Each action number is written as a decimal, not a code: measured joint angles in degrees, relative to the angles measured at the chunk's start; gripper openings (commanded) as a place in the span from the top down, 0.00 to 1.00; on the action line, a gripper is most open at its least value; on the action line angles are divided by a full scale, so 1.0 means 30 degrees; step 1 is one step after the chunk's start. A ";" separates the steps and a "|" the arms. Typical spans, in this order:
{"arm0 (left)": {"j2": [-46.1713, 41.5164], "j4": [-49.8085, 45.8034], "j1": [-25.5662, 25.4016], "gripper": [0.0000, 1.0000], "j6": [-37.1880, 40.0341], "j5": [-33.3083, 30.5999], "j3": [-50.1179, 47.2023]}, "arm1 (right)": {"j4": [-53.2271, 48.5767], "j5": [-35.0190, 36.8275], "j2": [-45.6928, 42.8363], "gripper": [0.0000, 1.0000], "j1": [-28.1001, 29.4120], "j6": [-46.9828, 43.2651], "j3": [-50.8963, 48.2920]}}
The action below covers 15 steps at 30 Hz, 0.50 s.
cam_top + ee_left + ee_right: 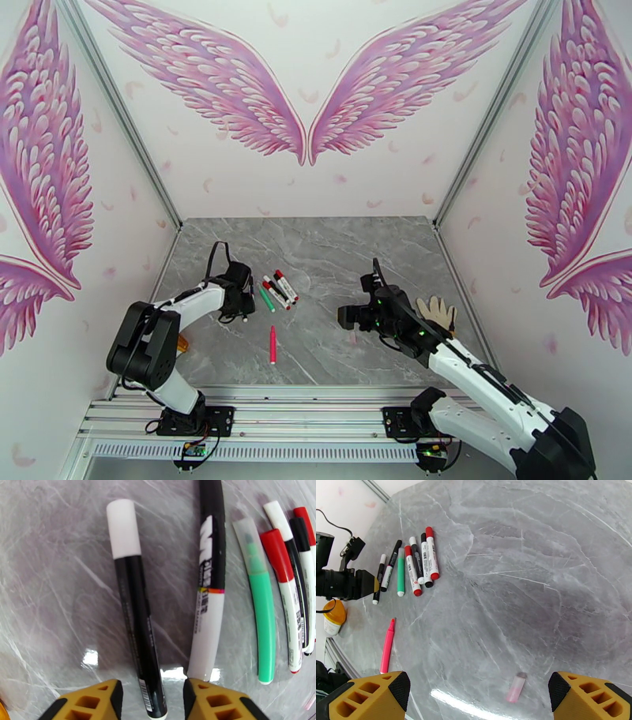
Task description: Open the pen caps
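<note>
- My left gripper: fingers apart, straddling black pen, white cap on.
- My right gripper: fingers wide apart, empty.
- Barrel print blurred, unreadable.

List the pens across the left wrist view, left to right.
black pen with white cap → black-and-white pen → green pen → red-capped white pen; the overlapping pens at the right edge are left out.

Left pincer straddles black pen with white cap.
</note>
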 measured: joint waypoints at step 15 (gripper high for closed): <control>0.1239 -0.0022 0.0364 0.69 0.0619 -0.0408 0.0444 | -0.0393 0.0219 0.0379 0.01 0.0000 -0.0255 0.0109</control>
